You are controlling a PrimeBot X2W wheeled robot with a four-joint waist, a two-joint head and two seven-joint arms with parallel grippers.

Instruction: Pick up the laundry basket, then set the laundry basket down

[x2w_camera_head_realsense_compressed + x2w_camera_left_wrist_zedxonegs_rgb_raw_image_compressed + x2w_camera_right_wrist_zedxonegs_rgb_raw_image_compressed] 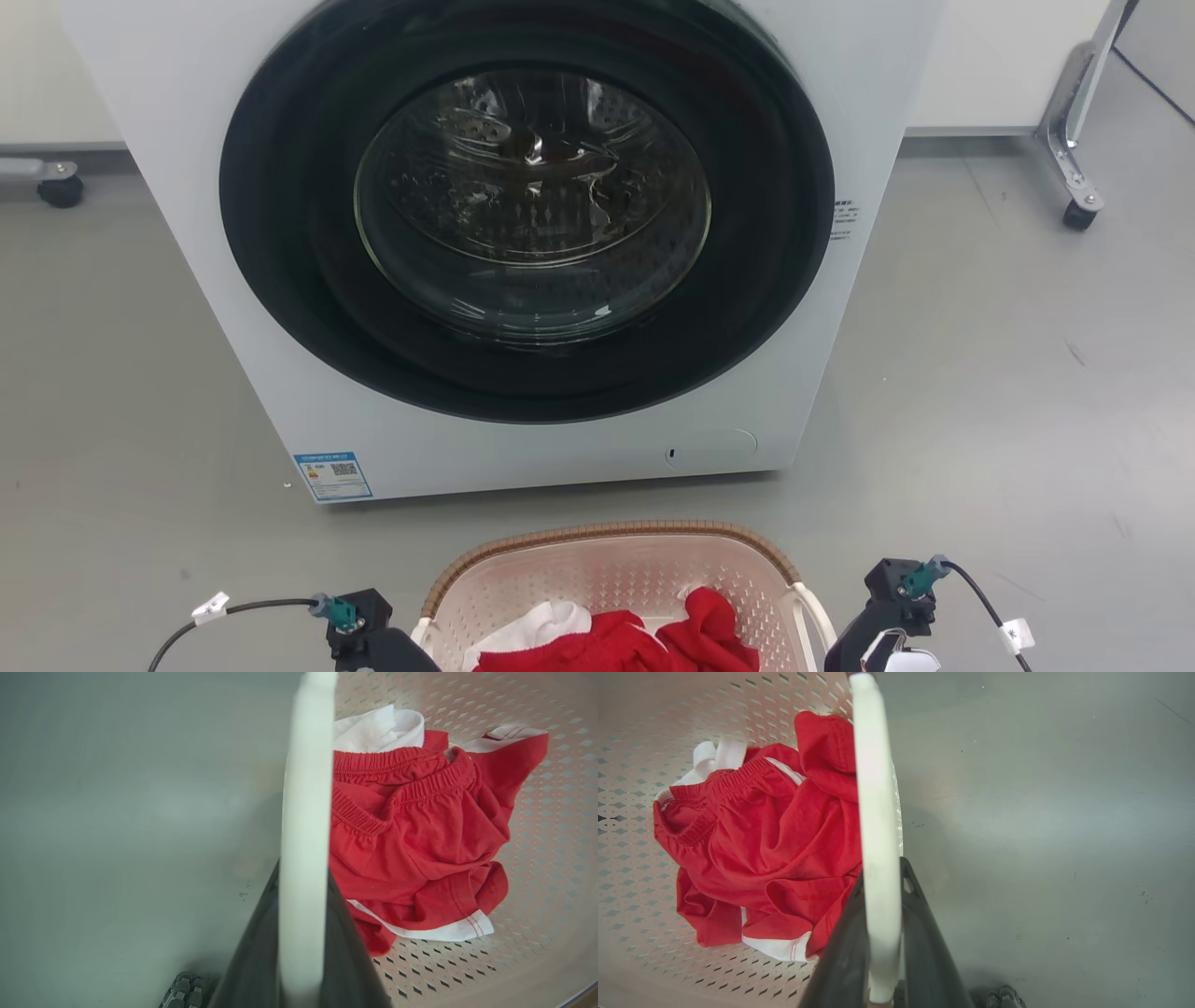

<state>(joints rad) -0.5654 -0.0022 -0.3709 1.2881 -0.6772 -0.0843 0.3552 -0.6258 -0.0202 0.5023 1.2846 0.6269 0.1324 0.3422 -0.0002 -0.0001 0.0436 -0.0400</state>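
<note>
The laundry basket (pixel 607 535), pale pink and perforated with a brown woven rim, sits at the bottom centre of the head view in front of the washer. It holds red shorts (pixel 644 642) with white trim. My left gripper (pixel 372 635) is at the basket's left side and my right gripper (pixel 882 623) at its right side. In the left wrist view, my left gripper (pixel 303 882) is shut on a white loop handle (pixel 306 788) beside the basket wall (pixel 537 812). In the right wrist view, my right gripper (pixel 882 872) is shut on the other white handle (pixel 875 788). Whether the basket touches the floor cannot be told.
A white front-loading washer (pixel 868 140) with its round dark door (pixel 532 205) closed stands directly ahead of the basket. A metal leg on a caster (pixel 1074 177) is at the far right, and another caster (pixel 61 189) is at the far left. Grey floor (pixel 1008 392) surrounds the basket.
</note>
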